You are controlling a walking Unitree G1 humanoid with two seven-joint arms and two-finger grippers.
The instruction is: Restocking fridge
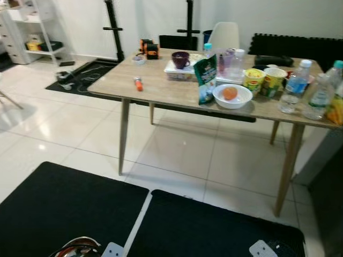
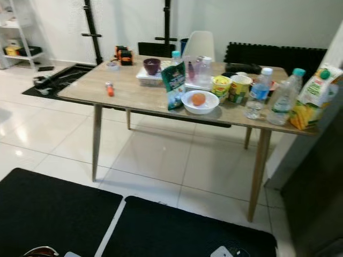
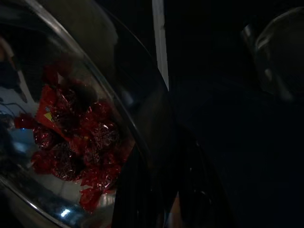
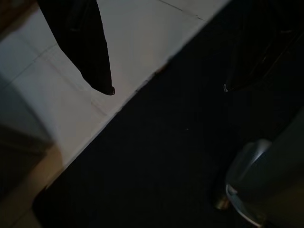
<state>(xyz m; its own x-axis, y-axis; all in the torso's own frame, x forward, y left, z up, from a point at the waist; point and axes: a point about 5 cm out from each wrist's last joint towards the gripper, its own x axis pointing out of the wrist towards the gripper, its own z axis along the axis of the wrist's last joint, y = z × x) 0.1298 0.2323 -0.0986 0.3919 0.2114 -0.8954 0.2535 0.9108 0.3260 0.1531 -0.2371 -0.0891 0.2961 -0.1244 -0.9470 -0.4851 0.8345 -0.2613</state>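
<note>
Left eye view, upper right: table (image 1: 161, 85) crowded with bottles (image 2: 282, 97), cups (image 1: 253, 80), juice carton (image 2: 312, 96); restocking barely begun. Right gripper (image 4: 166, 90) fingers spread, empty; left gripper's fingers, cannot tell.

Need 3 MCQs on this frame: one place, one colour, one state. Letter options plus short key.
1. Where is the orange fruit?
A. in the white bowl
B. on the floor
C. in the purple mug

2. The mug's colour?
A. yellow
B. purple
C. white

3. State of the right hand?
A. shut on a bottle
B. open, over the floor mats
C. shut on a bag

Key: A, the orange fruit sits in the white bowl; B, the mug is purple; B, the right hand has its fingers spread with nothing between.
</note>
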